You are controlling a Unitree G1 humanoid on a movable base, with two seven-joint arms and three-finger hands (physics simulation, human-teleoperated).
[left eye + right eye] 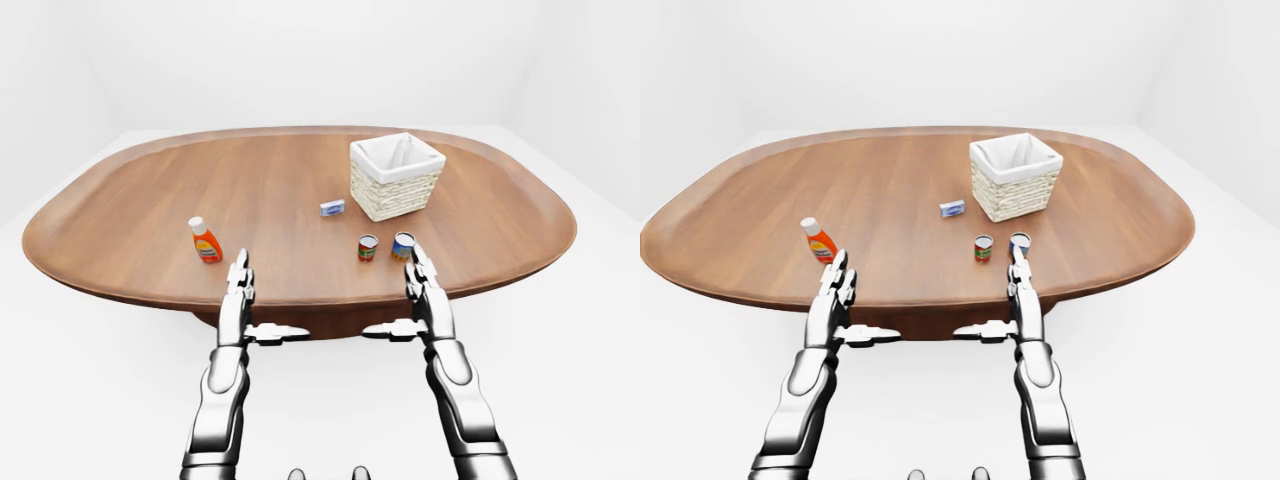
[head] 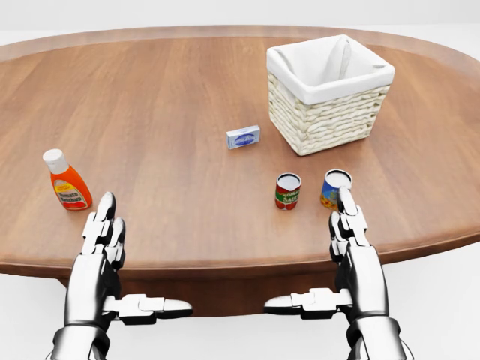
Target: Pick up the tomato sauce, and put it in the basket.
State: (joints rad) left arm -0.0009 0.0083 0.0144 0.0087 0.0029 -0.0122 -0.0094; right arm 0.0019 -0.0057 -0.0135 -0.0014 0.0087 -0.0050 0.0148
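Across nearly the whole head view runs the oval wooden table (image 2: 172, 112), its near rim along the bottom. Upper right on it stands the wicker basket (image 2: 328, 112), square, white cloth liner, upright, nothing visible inside. Both arms come in from the bottom edge, metallic. Left hand (image 2: 101, 247) sits at the table's near rim, fingers straight and extended, thumb stuck out sideways toward centre — fully open, holding nothing. Right hand (image 2: 352, 247) mirrors it, fingers straight, thumb pointing inward, also open with nothing in it; its fingertips overlap the lower edge of the blue can in the head view — contact or not, can't tell. Orange bottle (image 2: 67, 181) with white cap stands upright at the left of the table, just above and left of the left hand, apart from it. Tomato sauce can (image 2: 288, 190) — red and green label — stands upright below the basket, left of the right hand, untouched. Just beside it on the right is the blue can (image 2: 335, 187), upright, small gap between the two. Small blue-and-white box (image 2: 243, 137) lies flat left of the basket, near it but not touching.
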